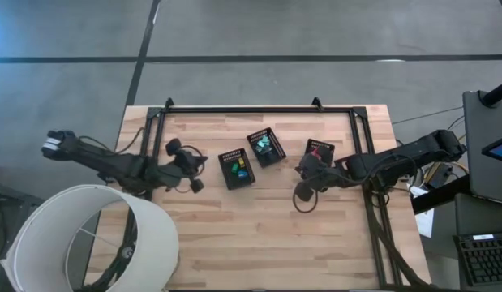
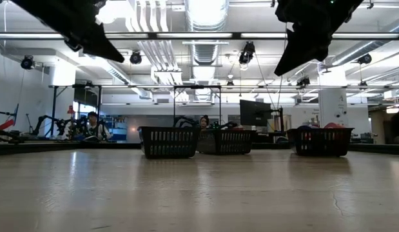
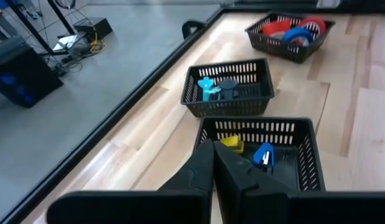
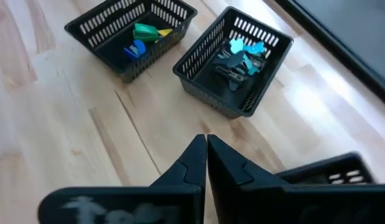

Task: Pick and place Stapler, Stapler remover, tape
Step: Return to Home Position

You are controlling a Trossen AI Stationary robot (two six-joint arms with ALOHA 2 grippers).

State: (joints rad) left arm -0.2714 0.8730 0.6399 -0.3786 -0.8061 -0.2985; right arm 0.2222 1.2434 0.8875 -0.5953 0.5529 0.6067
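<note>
Tape [image 3: 301, 34], red and blue rolls, heaped together in the right basket [image 3: 272, 46], farthest along the row from the left arm; sorted by kind, by the look of it, hence staple removers [image 3: 208, 87] alone in the middle basket [image 3: 226, 107] and staplers [image 3: 262, 155] alone in the left basket [image 3: 254, 132]; nothing of the task loose on the table [image 1: 259, 235], to judge by the high view, so placing judged done. No real long axis to a ring; rolls leaning on one another and on the mesh wall rather than lying flat, hollow centres turned partly upward and partly toward the left wrist camera, exact tilt not to be told; jumbled as things let fall into a bin tend to be. Left gripper [image 3: 213, 149] over the table just left of the left basket, fingers pressed together tip to tip, holding nothing; right gripper [image 4: 206, 142] just beside a corner of the right basket, likewise closed up with nothing between the fingers; both well clear of the tabletop in the low view, only dark arm shapes at the top there. Closed and empty, judged, for want of any further pick; next only a withdrawal of each arm toward its own side, with care on the right not to clip the basket rim close by.
</note>
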